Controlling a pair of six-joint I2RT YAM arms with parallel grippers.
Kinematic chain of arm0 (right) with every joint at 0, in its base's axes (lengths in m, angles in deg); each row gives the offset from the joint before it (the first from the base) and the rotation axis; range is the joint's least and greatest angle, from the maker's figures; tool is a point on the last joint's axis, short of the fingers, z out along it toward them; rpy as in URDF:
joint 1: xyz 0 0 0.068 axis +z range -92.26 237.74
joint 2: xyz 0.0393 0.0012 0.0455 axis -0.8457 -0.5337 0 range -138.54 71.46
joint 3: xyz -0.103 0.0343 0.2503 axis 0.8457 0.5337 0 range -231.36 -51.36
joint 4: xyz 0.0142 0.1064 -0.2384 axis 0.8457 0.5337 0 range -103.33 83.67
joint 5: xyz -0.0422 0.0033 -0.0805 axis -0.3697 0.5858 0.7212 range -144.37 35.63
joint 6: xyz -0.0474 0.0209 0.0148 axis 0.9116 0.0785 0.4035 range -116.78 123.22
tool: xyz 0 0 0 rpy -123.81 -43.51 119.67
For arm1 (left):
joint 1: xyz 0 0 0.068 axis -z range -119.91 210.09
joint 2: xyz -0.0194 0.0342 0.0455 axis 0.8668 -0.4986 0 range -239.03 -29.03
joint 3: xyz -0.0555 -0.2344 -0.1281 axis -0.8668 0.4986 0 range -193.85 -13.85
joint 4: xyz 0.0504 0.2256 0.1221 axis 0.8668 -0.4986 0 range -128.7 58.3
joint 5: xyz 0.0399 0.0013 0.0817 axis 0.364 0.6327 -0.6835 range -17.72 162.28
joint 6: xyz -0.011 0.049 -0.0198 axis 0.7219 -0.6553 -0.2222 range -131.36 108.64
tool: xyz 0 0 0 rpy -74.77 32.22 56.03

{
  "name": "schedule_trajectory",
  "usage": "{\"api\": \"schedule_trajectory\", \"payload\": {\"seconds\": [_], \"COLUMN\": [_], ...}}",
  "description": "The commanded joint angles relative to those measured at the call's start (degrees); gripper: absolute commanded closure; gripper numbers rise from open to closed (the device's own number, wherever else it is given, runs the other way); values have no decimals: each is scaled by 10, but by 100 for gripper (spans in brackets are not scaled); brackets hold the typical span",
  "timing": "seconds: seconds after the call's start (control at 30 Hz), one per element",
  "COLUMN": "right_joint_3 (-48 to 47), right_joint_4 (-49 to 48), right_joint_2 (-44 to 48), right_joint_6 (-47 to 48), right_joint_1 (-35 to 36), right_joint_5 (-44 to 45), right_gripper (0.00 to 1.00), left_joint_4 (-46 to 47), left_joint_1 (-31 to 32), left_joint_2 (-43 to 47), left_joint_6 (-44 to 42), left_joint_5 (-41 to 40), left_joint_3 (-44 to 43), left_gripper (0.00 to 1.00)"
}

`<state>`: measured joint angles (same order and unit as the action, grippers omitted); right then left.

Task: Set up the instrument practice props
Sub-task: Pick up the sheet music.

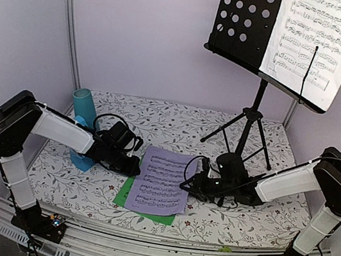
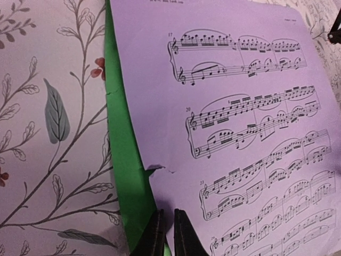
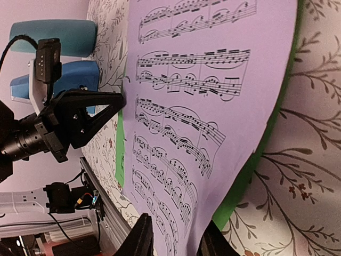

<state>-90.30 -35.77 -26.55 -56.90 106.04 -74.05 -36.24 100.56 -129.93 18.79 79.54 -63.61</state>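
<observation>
The black music stand (image 1: 244, 23) rises at the back right with one white sheet (image 1: 314, 37) on its desk. A second, lavender sheet-music page (image 1: 160, 182) lies on a green page (image 1: 124, 193) at the table's middle. My left gripper (image 1: 135, 165) is shut on this lavender page's left edge (image 2: 169, 234), just below a small tear. My right gripper (image 1: 186, 184) stands open around the page's raised right edge (image 3: 176, 237), with the green page (image 3: 242, 178) beneath. The blue metronome (image 1: 81, 159) sits behind my left arm.
A teal cup (image 1: 82, 101) stands at the back left beside the metronome. The stand's tripod legs (image 1: 247, 137) spread just behind my right arm. The left gripper (image 3: 120, 100) shows across the page in the right wrist view. A metal rail (image 1: 138, 253) runs along the near edge.
</observation>
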Motion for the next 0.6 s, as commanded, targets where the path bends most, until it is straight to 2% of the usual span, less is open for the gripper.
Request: {"api": "schedule_trajectory", "payload": {"seconds": [0.0,0.37,0.43,0.53,0.57], "right_joint_3": [-30,-49,-49,-57,-59], "right_joint_4": [41,49,51,68,73], "right_joint_2": [-16,-72,-67,-55,-48], "right_joint_6": [36,54,58,71,78], "right_joint_1": [-2,-12,-12,-12,-11], "right_joint_5": [9,0,3,14,20], "right_gripper": [73,71,78,100,100], "left_joint_4": [10,14,15,14,12], "left_joint_1": [7,8,8,8,8], "left_joint_2": [-6,-2,-1,3,5], "left_joint_6": [-7,-11,-11,-12,-12], "left_joint_5": [9,10,9,7,7], "left_joint_3": [4,10,9,5,2], "left_gripper": [90,90,90,90,90]}}
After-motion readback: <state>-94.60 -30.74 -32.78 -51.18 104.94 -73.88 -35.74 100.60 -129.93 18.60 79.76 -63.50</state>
